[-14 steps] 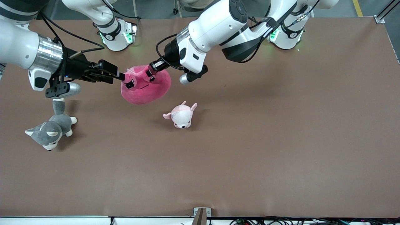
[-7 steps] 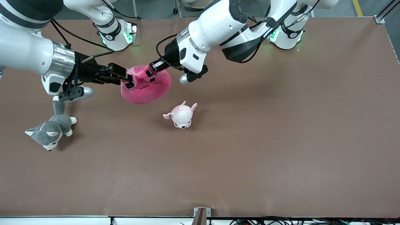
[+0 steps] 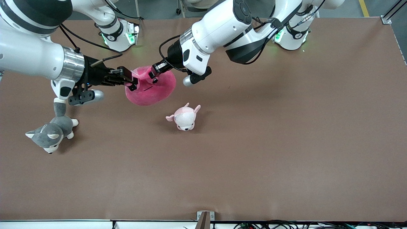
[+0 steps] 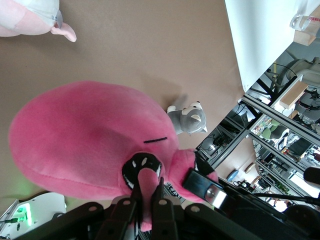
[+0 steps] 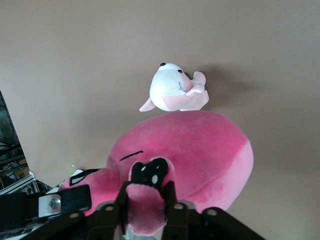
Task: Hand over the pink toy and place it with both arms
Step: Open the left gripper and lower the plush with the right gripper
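Plush, soft and light by its look, the pink toy (image 3: 151,87) hangs over the table between both arms, the left gripper (image 3: 153,75) pinching a small ear and the right gripper closing on the other, better handholds than its round yielding body.

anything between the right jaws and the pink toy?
Nothing visible. The right gripper is already closing on a lobe of the pink toy, which the left gripper holds up over the table.
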Controlling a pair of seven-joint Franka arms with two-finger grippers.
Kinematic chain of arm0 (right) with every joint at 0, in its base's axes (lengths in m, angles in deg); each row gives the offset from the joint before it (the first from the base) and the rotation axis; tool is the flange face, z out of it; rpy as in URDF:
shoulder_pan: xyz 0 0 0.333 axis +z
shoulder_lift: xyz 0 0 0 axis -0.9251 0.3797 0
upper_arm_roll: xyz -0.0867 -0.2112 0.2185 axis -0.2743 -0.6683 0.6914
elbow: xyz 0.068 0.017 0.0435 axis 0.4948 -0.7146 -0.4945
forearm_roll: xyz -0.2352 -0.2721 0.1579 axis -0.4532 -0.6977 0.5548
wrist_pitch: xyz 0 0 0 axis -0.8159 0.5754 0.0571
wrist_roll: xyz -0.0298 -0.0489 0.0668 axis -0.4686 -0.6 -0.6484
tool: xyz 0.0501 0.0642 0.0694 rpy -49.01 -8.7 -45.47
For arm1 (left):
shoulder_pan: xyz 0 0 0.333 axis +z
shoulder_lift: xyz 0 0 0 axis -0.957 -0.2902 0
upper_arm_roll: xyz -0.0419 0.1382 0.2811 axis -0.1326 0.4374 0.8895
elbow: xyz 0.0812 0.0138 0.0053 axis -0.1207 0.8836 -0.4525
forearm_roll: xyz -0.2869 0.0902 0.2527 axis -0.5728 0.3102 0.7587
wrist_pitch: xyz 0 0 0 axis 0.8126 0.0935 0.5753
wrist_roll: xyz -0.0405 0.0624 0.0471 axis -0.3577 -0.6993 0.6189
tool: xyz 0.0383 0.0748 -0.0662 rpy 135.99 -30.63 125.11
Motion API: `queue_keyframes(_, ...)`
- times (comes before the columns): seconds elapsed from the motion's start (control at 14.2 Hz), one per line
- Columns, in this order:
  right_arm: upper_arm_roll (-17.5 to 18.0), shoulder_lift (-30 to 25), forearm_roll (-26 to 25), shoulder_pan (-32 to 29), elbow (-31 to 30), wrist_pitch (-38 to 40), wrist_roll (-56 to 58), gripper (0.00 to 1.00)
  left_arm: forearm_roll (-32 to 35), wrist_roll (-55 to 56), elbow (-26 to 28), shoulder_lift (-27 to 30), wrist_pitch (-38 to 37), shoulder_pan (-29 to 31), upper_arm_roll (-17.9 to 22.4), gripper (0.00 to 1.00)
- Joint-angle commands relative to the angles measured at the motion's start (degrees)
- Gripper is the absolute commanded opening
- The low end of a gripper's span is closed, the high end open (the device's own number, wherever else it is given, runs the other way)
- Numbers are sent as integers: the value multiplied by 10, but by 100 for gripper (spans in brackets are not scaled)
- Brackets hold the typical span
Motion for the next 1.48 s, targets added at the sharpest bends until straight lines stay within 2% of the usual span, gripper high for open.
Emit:
queue_keyframes(0.0,-3,-3,13,3,1,0,7,1,4,3,-11,-4,1,-6,3,0)
queue_keyframes(0.14,-3,-4,13,0,1,0,7,1,4,4,-11,-4,1,-6,3,1)
queue_keyframes(0.21,-4,-4,13,-2,1,2,8,1,4,5,-11,-4,1,-6,3,4)
queue_keyframes(0.28,-4,-4,12,-3,1,3,7,1,4,5,-11,-3,1,-6,2,24)
queue_keyframes(0.42,-7,-5,13,-5,2,5,9,1,4,5,-10,0,-3,-1,4,100)
queue_keyframes(0.7,-8,-6,13,-22,5,20,12,1,7,3,-10,6,-21,20,13,100)
queue_keyframes(0.98,-9,0,12,-87,2,20,82,1,120,-2,-10,28,-113,79,13,100)
queue_keyframes(1.12,-9,30,12,-128,1,20,99,1,157,-16,-10,35,-150,102,14,100)
queue_keyframes(1.26,-9,68,13,-167,1,21,133,1,217,-47,-10,44,-217,135,14,100)
queue_keyframes(1.41,-9,107,13,-196,1,44,155,1,248,-118,-11,53,-295,170,14,100)
